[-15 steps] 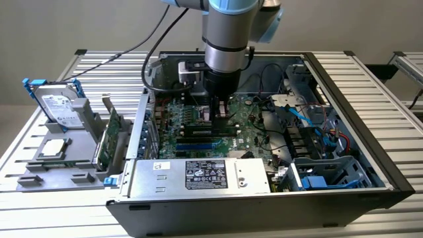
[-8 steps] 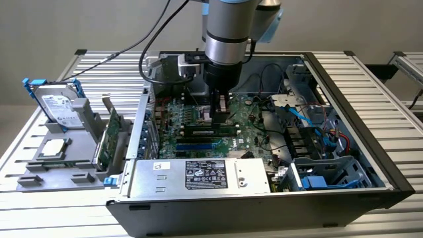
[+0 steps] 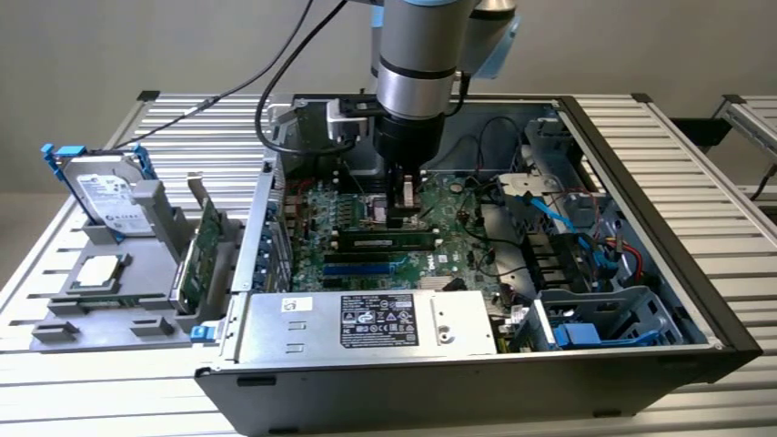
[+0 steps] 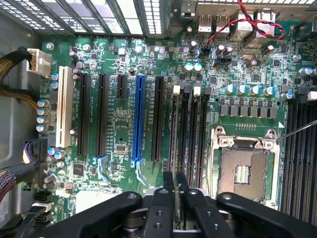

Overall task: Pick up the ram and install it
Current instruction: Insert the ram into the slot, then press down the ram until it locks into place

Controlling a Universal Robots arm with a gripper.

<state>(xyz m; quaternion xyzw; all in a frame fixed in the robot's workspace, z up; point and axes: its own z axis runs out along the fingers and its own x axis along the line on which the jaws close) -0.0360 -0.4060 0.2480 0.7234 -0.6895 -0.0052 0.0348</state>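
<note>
A slatted aluminium table [image 3: 680, 146] carries an open black computer case [image 3: 425, 401] at its middle. Over the middle of the green motherboard [image 4: 119, 124] hangs the black two-finger gripper [image 4: 175, 176]. Its jaws are drawn almost together on the ram [image 4: 177, 203], a thin green stick seen edge-on above the long black memory slots [image 4: 188, 134]. This looks like the install step. Seating calls for squaring the stick's edge to one slot.

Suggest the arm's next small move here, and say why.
Probably a short, straight press down. The jaws look closed on the ram, held edge-on and parallel to the black memory slots beside the empty processor socket, low over the board in the exterior view.
</note>
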